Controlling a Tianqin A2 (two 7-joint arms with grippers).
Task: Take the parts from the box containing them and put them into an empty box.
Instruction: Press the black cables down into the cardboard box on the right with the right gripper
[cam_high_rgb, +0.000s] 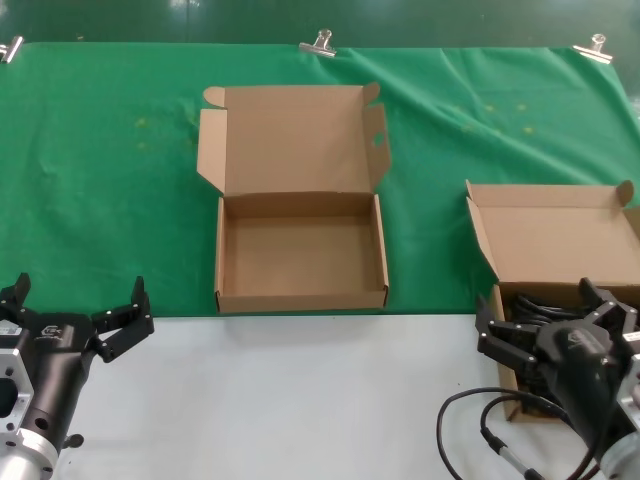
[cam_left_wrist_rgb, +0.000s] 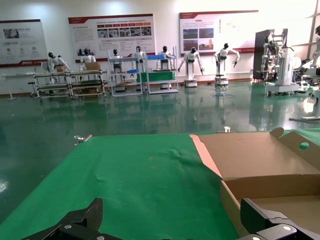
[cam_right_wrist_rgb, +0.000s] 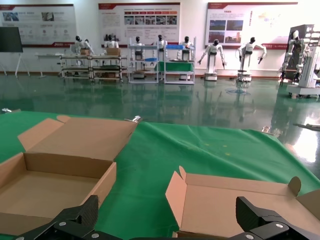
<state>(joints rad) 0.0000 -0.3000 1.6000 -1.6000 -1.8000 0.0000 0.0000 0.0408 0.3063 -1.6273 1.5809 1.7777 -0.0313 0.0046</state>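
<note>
The empty box (cam_high_rgb: 300, 262) stands open mid-table on the green cloth, its lid (cam_high_rgb: 290, 135) folded back with a slotted side flap. At the right, the box containing them (cam_high_rgb: 560, 235) holds the parts, black cords (cam_high_rgb: 535, 303), partly hidden behind my right arm. My right gripper (cam_high_rgb: 540, 315) hovers open over that box's near edge, touching nothing. My left gripper (cam_high_rgb: 80, 300) waits open at the near left, clear of the empty box. In the left wrist view the left gripper (cam_left_wrist_rgb: 172, 222) faces the empty box's corner (cam_left_wrist_rgb: 260, 170). In the right wrist view the right gripper (cam_right_wrist_rgb: 167, 222) faces the right box's lid (cam_right_wrist_rgb: 235, 205); the cords are hidden there.
A green cloth (cam_high_rgb: 100, 200) covers the far part of the table, held by metal clips (cam_high_rgb: 318, 42) at its back edge. The near strip is white tabletop (cam_high_rgb: 300, 400). A black robot cable (cam_high_rgb: 470, 420) loops at the near right.
</note>
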